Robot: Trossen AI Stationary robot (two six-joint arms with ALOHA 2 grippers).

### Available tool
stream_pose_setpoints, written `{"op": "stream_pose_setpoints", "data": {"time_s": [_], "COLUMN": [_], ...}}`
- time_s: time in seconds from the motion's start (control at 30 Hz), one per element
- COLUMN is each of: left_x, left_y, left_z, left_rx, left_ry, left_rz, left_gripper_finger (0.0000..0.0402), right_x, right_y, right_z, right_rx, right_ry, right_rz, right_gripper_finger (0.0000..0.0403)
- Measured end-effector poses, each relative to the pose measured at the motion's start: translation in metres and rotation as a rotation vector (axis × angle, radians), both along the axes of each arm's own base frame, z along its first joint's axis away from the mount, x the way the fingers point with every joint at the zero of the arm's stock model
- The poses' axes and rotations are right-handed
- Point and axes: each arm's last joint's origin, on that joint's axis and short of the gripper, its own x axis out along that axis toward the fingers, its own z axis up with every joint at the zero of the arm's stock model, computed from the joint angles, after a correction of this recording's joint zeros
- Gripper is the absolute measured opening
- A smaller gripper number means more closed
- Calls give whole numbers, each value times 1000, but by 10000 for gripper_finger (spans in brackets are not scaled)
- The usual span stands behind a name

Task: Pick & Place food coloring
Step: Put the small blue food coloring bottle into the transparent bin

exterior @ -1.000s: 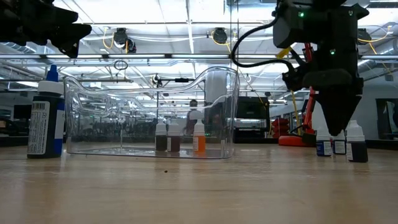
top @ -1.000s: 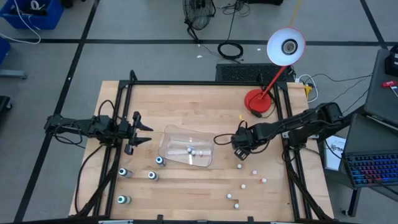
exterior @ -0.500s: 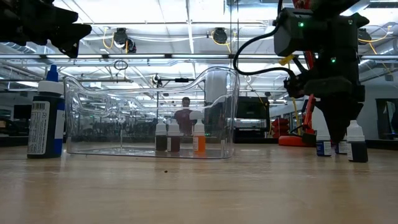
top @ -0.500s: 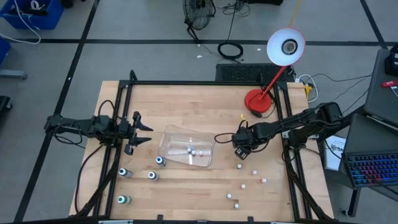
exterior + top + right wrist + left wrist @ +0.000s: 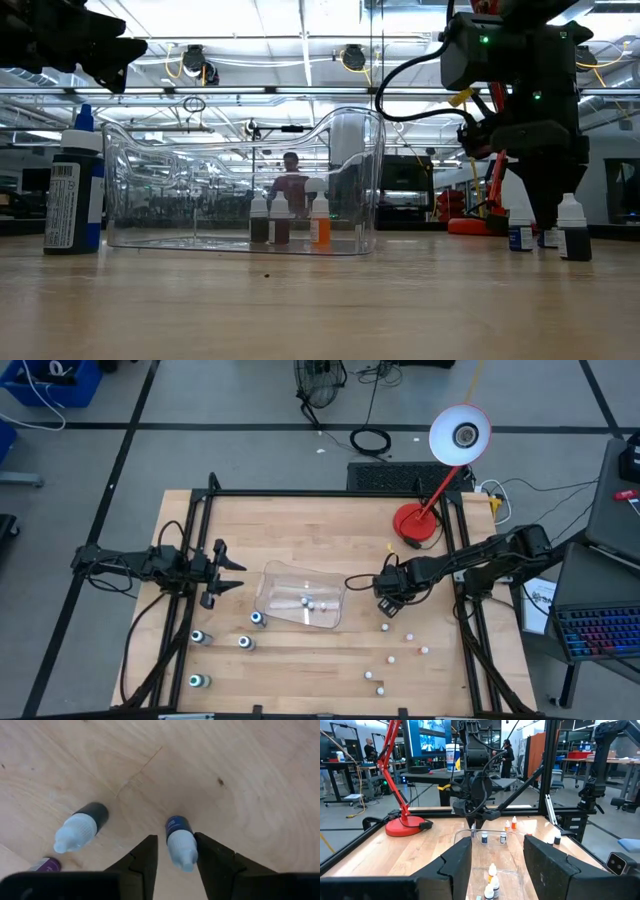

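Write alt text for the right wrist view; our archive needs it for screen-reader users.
The right claw points down at a wooden table, its two dark fingers on either side of a small blue-labelled bottle with a white cap. A dark bottle with a white cap stands beside it, and a purple-labelled bottle shows at the picture's edge.

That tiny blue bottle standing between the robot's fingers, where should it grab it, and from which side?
From straight above, I'd say. The blue bottle stands upright on the table, and the right gripper already has a finger on each side of its white cap. Pinching the cap and neck from above seems best; another bottle stands nearby.
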Motion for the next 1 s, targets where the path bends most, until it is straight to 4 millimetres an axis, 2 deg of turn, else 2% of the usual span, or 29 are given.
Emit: {"op": "stream_pose_setpoints", "data": {"time_s": [0.2,0.3,0.37,0.43,0.53,0.7,0.8,0.9,1.0], "left_x": [0,0,0,0,0,0,0,0,0], "left_y": [0,0,0,0,0,0,0,0,0], "left_z": [0,0,0,0,0,0,0,0,0], "left_rx": [0,0,0,0,0,0,0,0,0], "left_ry": [0,0,0,0,0,0,0,-1,-2], "left_rz": [0,0,0,0,0,0,0,0,0], "left_gripper_finger": [182,182,182,182,182,182,182,182,182], "right_x": [1,3,7,15,31,71,94,118,149], "right_y": [-1,-1,0,1,7,24,32,37,38], "right_z": [0,5,16,37,78,160,200,225,237], "right_rx": [-49,-127,-193,-250,-344,-438,-500,-551,-575], "right_ry": [-8,-39,-75,-130,-262,-629,-774,-790,-740], "right_rz": [77,132,169,197,259,438,547,626,681], "right_gripper_finger": [52,49,49,49,49,49,49,49,49]}}
